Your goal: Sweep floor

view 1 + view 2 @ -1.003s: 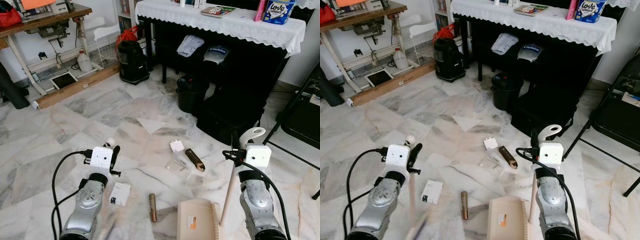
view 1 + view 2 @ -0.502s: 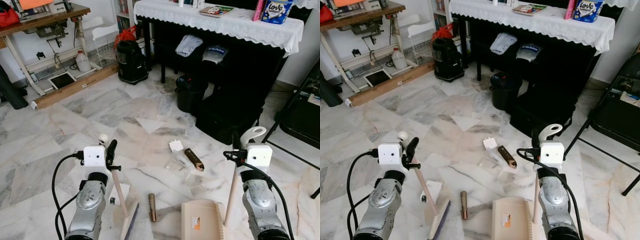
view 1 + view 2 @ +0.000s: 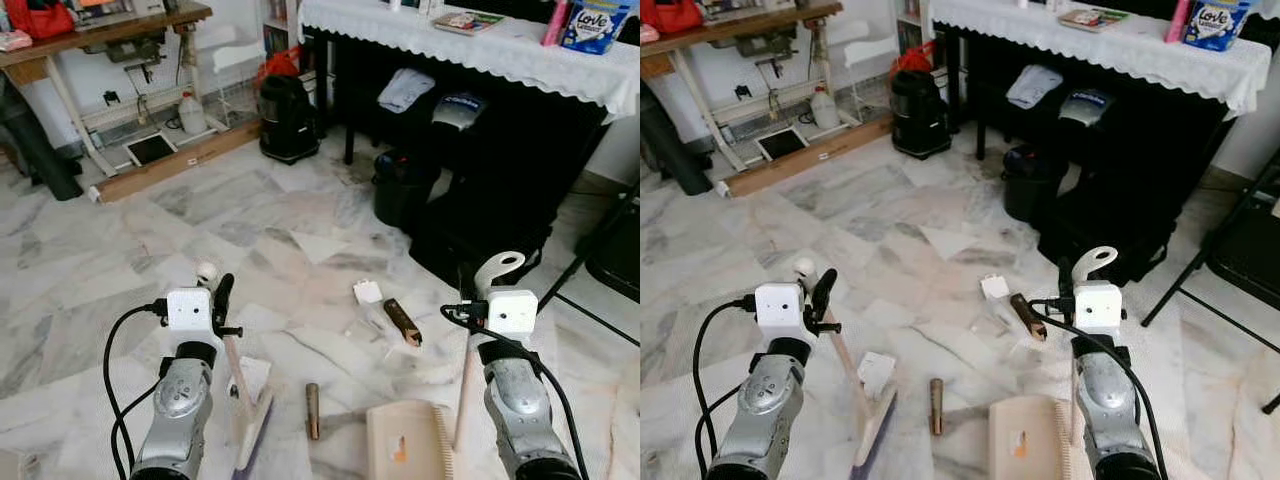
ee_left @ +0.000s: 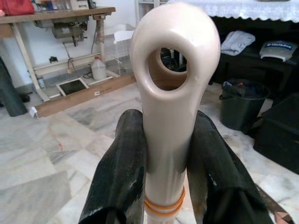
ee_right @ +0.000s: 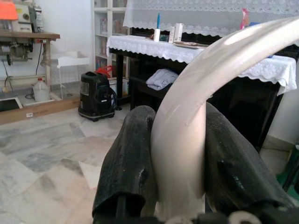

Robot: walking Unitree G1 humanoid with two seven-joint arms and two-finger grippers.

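My left gripper (image 3: pixel 215 290) is shut on the cream handle of a broom (image 4: pixel 170 116). The shaft slants down to the broom head (image 3: pixel 255 430), which rests on the marble floor beside a small white box (image 3: pixel 877 368). My right gripper (image 3: pixel 480 290) is shut on the looped handle (image 5: pixel 187 116) of a beige dustpan (image 3: pixel 405 445) that stands on the floor at the front. Between the broom head and the dustpan lies a brown tube (image 3: pixel 312 410). Farther out lie a brown stick-shaped box (image 3: pixel 403 322), a white scrap (image 3: pixel 367 292) and a clear plastic wrapper (image 3: pixel 375 320).
A black-draped table with a white lace cloth (image 3: pixel 470 45) stands at the back right, with a black bin (image 3: pixel 402 185) and dark bags under it. A black vacuum (image 3: pixel 288 118) and a sewing table (image 3: pixel 100 30) stand at the back left. A folding chair (image 3: pixel 1240 250) is on the right.
The whole view has shifted, so the camera moved. The broom, blurred in motion a second ago, now stands still with its head on the floor by the white box.
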